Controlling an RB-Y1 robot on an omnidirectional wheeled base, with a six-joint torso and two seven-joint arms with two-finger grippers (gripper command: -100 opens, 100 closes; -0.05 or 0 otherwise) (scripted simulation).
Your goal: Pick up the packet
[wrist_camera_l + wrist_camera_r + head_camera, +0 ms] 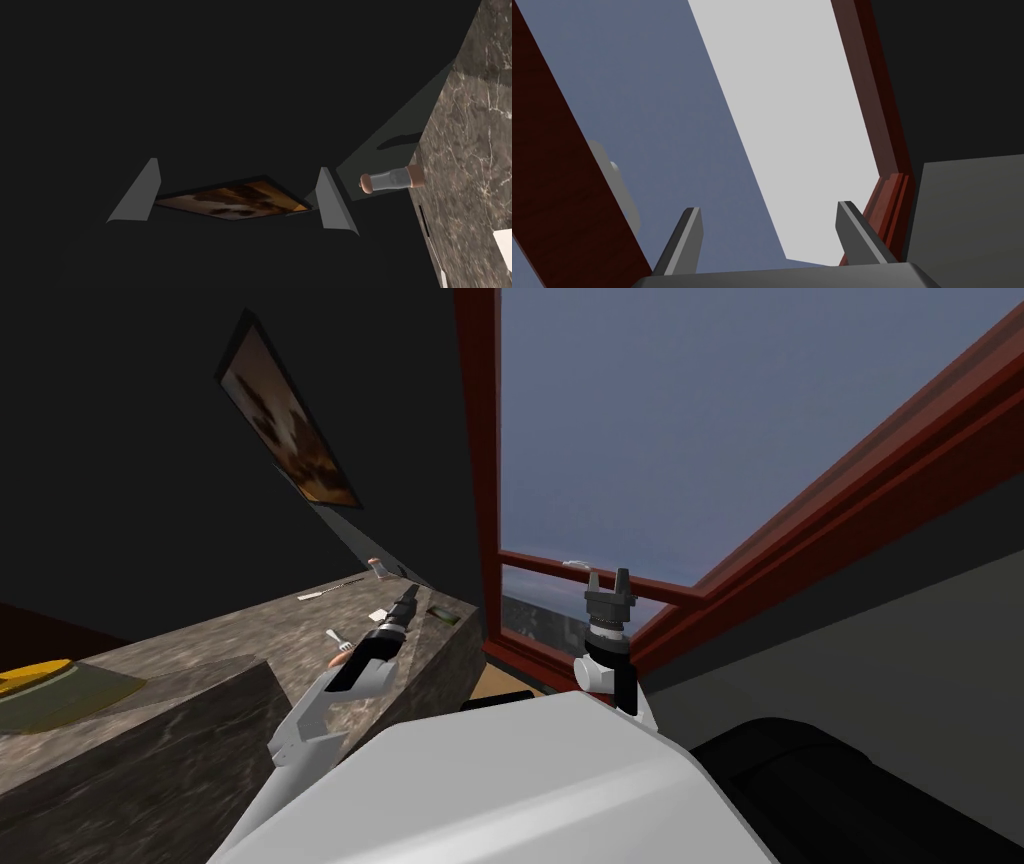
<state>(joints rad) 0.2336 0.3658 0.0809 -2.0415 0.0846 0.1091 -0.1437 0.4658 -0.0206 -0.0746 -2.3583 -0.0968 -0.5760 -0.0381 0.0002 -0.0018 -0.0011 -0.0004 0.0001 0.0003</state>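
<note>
The marble-patterned counter (200,658) is the largest working surface and lies on our left side, running toward a dark wall that carries a framed picture (290,418). Our left arm reaches out over the far part of this counter. The left gripper (410,590) is held above the surface and aimed at the wall, not down at the counter, with its fingers (145,195) spread apart and nothing between them. The right gripper (609,578) is raised in front of the window, well apart from the counter, and its fingers are likewise apart and empty. On the counter, past the left gripper, a clear shaker (377,568) with a brown cap stands upright near the wall. A light fork (338,638) lies beside the left forearm. The packet (378,615), small, flat and white, lies on the counter between the fork and the shaker, just beside the left gripper and below its line of aim. We judge the grasp not yet begun. Hazards: the fingers point over the packet, so closing at this attitude would catch nothing. A steep descent could drive the thin fingers into the counter. A flat packet may slide away, and a sideways correction could knock the fork or topple the shaker.
</note>
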